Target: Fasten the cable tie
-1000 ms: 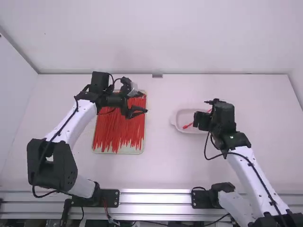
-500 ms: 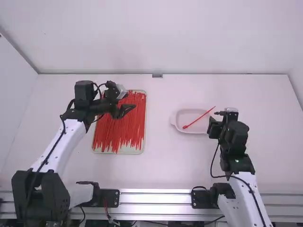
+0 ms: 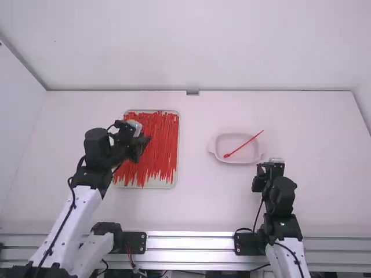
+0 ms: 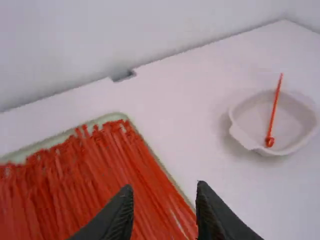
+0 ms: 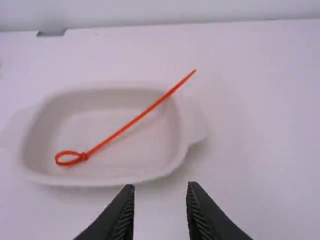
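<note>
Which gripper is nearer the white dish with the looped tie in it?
Right. The right gripper sits open just short of the dish, on the arms' side of it; the left gripper hangs over the tray of red ties, well off to the dish's left.

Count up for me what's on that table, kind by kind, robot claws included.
White dish: 1
Fastened red cable tie, lying in the dish: 1
Tray: 1
Heap of loose red cable ties on the tray: 1, ties too many to count
Grippers: 2, left gripper and right gripper, both open
Total: 6
</note>
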Controlling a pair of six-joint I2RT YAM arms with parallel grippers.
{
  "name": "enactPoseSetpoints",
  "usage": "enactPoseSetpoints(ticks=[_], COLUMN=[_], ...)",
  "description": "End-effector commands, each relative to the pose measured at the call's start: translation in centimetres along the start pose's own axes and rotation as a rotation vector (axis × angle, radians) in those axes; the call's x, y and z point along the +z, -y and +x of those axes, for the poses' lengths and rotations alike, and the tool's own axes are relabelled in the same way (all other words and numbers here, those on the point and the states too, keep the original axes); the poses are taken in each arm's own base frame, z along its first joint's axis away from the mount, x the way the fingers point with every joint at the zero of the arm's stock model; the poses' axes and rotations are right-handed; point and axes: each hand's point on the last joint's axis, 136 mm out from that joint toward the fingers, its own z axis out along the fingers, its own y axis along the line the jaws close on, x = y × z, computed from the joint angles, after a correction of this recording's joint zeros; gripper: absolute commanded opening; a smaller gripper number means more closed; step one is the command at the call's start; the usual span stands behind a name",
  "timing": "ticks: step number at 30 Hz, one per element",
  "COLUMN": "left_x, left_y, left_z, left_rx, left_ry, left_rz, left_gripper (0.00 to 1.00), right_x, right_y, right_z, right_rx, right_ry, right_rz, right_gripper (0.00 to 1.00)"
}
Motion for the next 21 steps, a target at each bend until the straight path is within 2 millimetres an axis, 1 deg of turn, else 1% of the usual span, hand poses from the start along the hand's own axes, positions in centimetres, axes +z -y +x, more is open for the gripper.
enactPoseSetpoints(ticks=[1,3,5,7,9,10,12,14,18,21], left_x=[-0.8,-1.3,-1.9,-2.3,-2.8,-2.9,-3.4,-3.8,-4.5,-4.8], left_y=[-1.2,-1.6,-2.1,-2.4,-2.9,-3.0,-3.5,-4.0,-4.8,-5.0], left_z=[1.3,2.4,3.9,4.8,6.4,6.5,8.1,9.2,11.5,12.7], left_rx=[-0.111,-0.146,-0.146,-0.146,-0.146,-0.146,-0.145,-0.145,-0.145,-0.145], left_ry=[0.001,-0.001,-0.005,-0.007,-0.011,-0.012,-0.016,-0.019,-0.025,-0.026], left_rz=[-0.109,-0.153,-0.207,-0.243,-0.300,-0.306,-0.360,-0.402,-0.481,-0.507], left_gripper=[0.25,0.21,0.15,0.12,0.06,0.05,0.00,0.00,0.00,0.00], right_x=[0.1,-0.1,-0.4,-0.6,-1.0,-1.0,-1.4,-1.7,-2.2,-2.6], right_y=[0.0,0.0,-0.1,-0.1,-0.1,-0.1,-0.1,-0.1,-0.1,-0.1], right_z=[1.1,0.3,-0.6,-1.2,-2.0,-2.1,-2.9,-3.5,-4.5,-5.1], right_rx=[-0.001,-0.002,-0.002,-0.003,-0.003,-0.003,-0.004,-0.004,-0.005,-0.006], right_ry=[0.005,0.040,0.082,0.109,0.150,0.154,0.192,0.220,0.272,0.302], right_rz=[-0.001,-0.001,-0.001,-0.001,-0.001,-0.001,-0.001,-0.001,-0.001,-0.001], right_gripper=[0.22,0.18,0.14,0.11,0.07,0.07,0.03,0.00,0.00,0.00])
